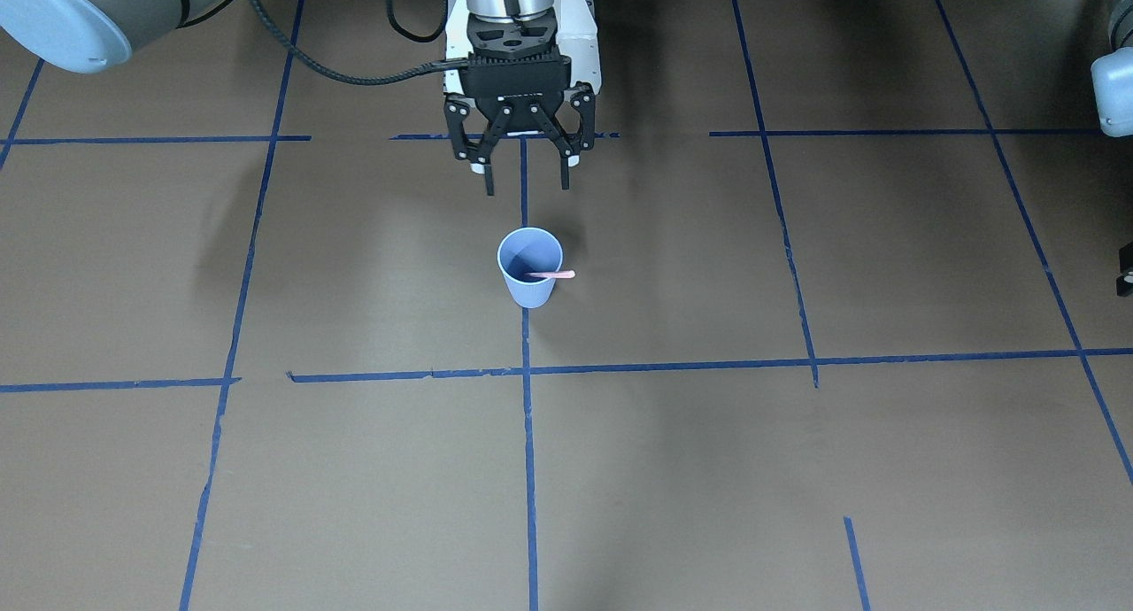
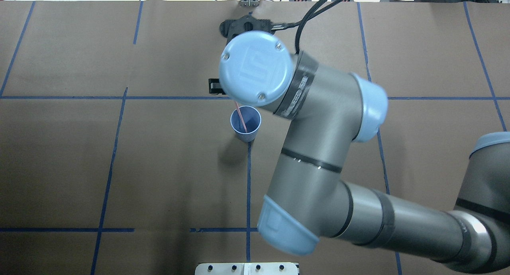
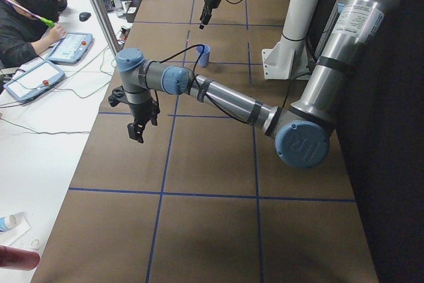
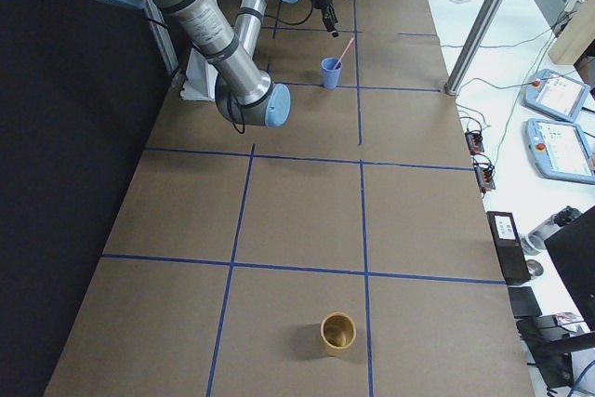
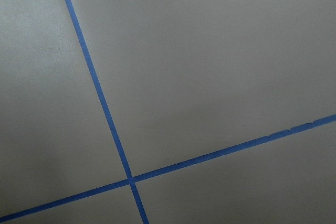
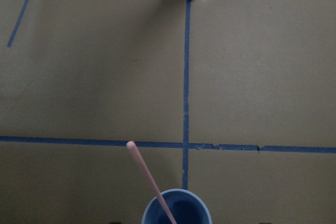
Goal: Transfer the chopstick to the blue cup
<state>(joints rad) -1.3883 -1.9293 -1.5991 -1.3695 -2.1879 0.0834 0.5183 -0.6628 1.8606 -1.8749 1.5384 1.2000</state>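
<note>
The blue cup (image 1: 531, 294) stands upright on the brown table on a blue tape line. The pale pink chopstick (image 1: 554, 275) leans inside it, its top end sticking out over the rim. Both show in the overhead view (image 2: 250, 134) (image 2: 240, 115) and at the bottom of the right wrist view (image 6: 190, 211) (image 6: 148, 177). My right gripper (image 1: 527, 188) hangs raised over the cup, open and empty. My left gripper (image 3: 138, 134) points down over the table far from the cup. It is open.
A tan cup (image 4: 337, 332) stands alone near the table's other end. A metal post (image 4: 483, 20) and desks with tablets (image 4: 562, 146) line the operators' side, where a person (image 3: 26, 11) sits. My right arm's elbow (image 2: 318, 155) reaches over the table beside the cup.
</note>
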